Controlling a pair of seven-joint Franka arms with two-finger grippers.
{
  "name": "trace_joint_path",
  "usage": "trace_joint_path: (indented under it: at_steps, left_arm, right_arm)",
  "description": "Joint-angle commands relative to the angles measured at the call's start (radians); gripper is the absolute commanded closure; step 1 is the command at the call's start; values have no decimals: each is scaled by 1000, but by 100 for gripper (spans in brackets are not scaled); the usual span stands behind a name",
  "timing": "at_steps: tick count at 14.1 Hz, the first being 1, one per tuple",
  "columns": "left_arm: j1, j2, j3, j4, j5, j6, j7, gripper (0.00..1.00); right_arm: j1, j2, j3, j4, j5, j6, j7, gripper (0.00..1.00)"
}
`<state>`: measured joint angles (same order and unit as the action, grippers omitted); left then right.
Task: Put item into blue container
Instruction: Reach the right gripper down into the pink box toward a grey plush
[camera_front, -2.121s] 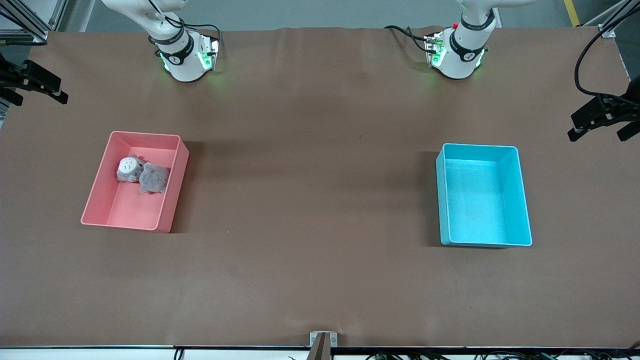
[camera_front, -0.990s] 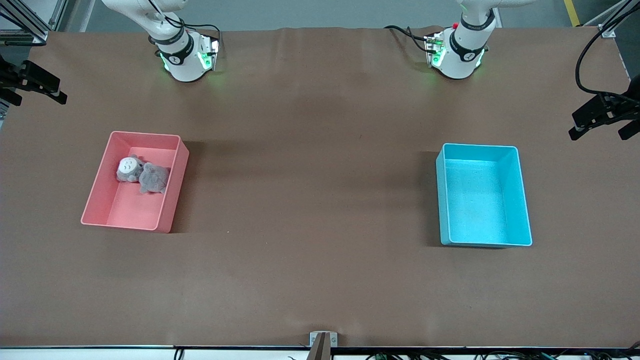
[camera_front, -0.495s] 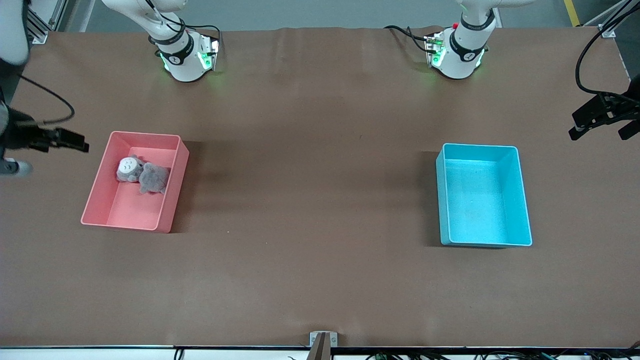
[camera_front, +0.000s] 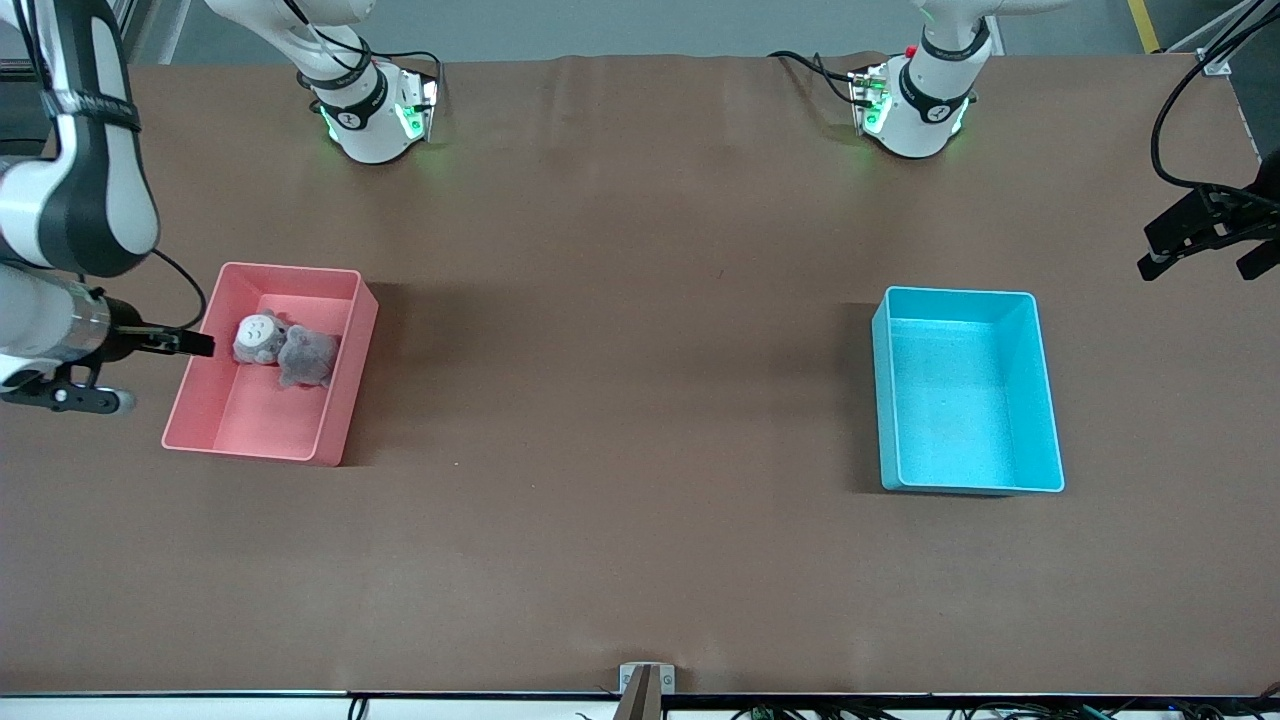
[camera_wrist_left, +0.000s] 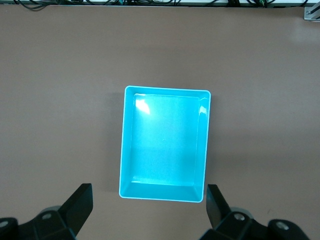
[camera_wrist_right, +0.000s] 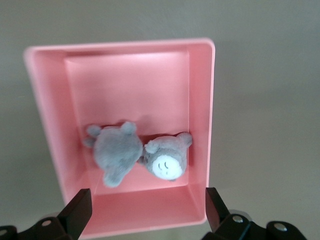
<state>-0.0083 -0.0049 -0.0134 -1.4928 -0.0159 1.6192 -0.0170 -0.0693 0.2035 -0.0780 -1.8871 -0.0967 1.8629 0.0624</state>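
The blue container (camera_front: 1045, 400) stands with nothing in it toward the left arm's end of the table; the left wrist view looks down into the blue container (camera_wrist_left: 165, 145). A grey plush toy with a white face (camera_front: 258, 336) lies against a grey plush lump (camera_front: 308, 356) in the pink bin (camera_front: 200, 405). My right gripper (camera_front: 165, 372) hangs open over that bin's outer wall, apart from the toy. In the right wrist view the toy (camera_wrist_right: 167, 160) and the lump (camera_wrist_right: 117, 150) lie just ahead of the open right gripper (camera_wrist_right: 145, 212). My left gripper (camera_front: 1195, 268) (camera_wrist_left: 148, 210) waits open, high beside the blue container.
The brown tabletop is bare (camera_front: 640, 400) between the two bins. Both arm bases (camera_front: 375, 110) (camera_front: 915, 105) stand along the table's edge farthest from the front camera. A small bracket (camera_front: 647, 680) sits at the nearest edge.
My right arm has swung in from the table's end and come down over the pink bin's outer wall. The left arm, both bins and the plush have not moved.
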Motion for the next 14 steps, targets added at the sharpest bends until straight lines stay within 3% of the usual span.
trace_joint_path:
  at_steps: [1,3,7,14]
  left_arm:
    - [-6,-9,3,3,4,-7,5,0]
    - [-6,-9,3,3,4,-7,5,0]
    - [-6,-9,3,3,4,-7,5,0]
    - [-6,-9,3,3,4,-7,5,0]
  right_arm:
    - [-12,-59,14,-170,-21,102,121,0]
    - [0,-56,14,-214,-31,117,212,0]
    - [6,-53,15,-329,-136,269,338,0]
    - [-11,43,14,-329,-164,331,430,0]
